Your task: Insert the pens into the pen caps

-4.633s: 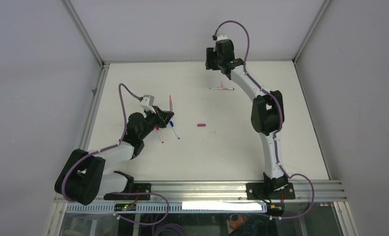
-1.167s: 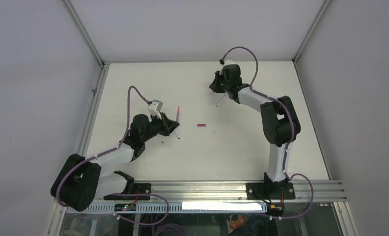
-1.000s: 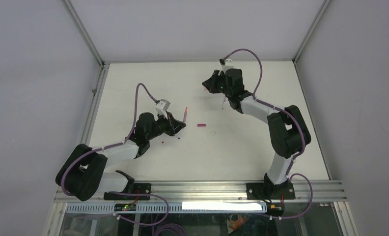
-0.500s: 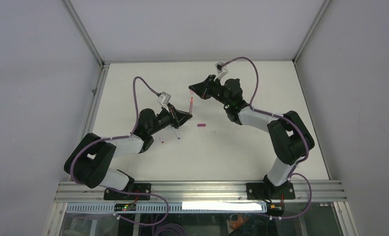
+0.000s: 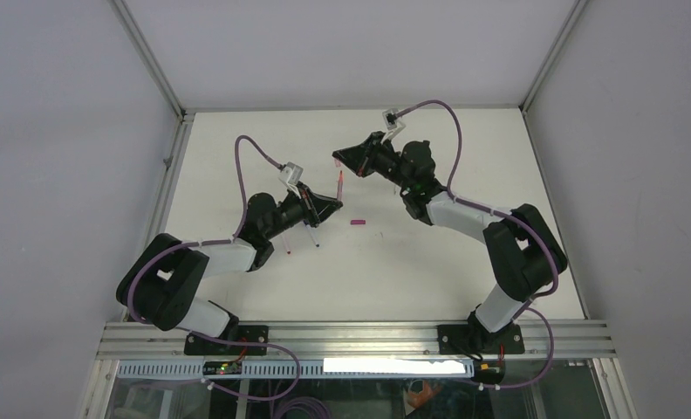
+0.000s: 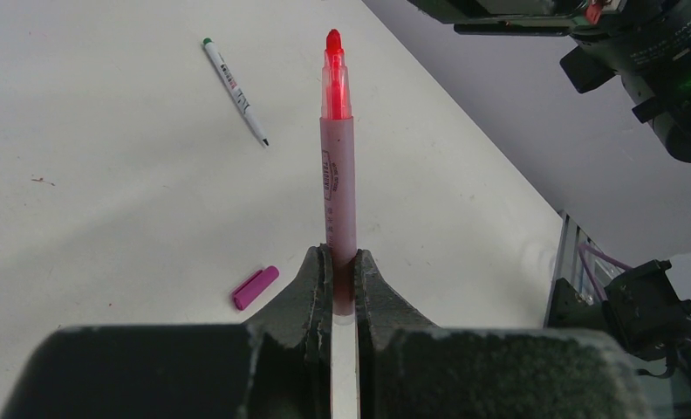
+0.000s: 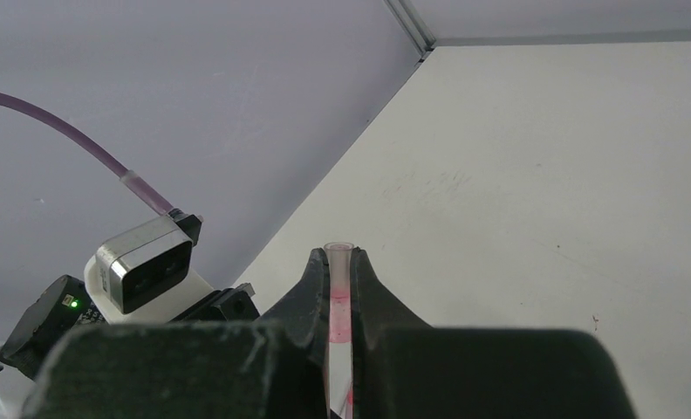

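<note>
My left gripper is shut on the lower barrel of a pink pen. The pen's uncapped red tip points up and away, toward the right arm. Just above that tip, my right gripper is shut on a translucent pink pen cap, open end outward. Tip and cap stand close but apart. A magenta pen cap lies on the white table. A green-ended pen lies farther off.
Two more pens, one red-ended and one blue-ended, lie on the table beside and partly under the left forearm. The left arm's wrist camera shows low in the right wrist view. Metal frame rails border the table.
Over the last second the left gripper carried the pink pen right and up, and the right gripper swung left with the cap. In the last half second both hardly moved.
</note>
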`<control>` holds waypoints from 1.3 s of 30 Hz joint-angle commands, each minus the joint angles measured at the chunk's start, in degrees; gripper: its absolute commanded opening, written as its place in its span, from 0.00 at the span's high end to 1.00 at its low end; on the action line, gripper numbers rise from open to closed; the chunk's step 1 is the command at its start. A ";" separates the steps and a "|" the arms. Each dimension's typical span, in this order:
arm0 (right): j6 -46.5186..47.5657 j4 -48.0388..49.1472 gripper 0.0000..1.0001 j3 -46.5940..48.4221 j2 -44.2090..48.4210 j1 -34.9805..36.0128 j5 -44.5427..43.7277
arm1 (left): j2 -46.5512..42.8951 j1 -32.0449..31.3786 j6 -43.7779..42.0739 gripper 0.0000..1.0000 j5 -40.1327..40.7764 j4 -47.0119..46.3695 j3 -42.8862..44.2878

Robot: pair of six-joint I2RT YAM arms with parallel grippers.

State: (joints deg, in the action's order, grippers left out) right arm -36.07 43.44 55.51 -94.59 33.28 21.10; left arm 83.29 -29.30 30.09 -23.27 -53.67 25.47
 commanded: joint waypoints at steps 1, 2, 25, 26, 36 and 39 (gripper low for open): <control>1.31 1.56 1.00 -0.77 2.51 0.41 0.41 | -1.91 -0.48 -0.64 1.00 -0.29 -4.87 0.65; 1.40 1.63 1.00 -1.02 2.41 0.39 0.24 | -2.01 -0.42 -0.72 1.00 -0.31 -4.89 0.63; 2.34 2.52 1.00 -3.35 5.54 0.38 -1.00 | -2.21 -0.41 -0.60 1.00 0.24 -5.21 0.37; 2.22 2.64 1.00 -3.26 5.43 0.38 -0.91 | -2.15 -0.41 -0.57 1.00 0.20 -5.26 0.30; 1.01 3.67 1.00 -3.94 5.07 0.64 0.31 | -3.32 -0.41 -0.64 1.00 1.34 -5.29 -0.33; 1.15 4.06 1.00 -5.02 5.75 0.97 0.43 | -3.77 -0.41 -0.04 1.00 1.94 -5.62 -0.19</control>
State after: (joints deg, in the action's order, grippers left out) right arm -34.98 44.40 51.70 -91.88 33.43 20.47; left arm 82.02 -29.32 30.11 -22.96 -54.33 25.34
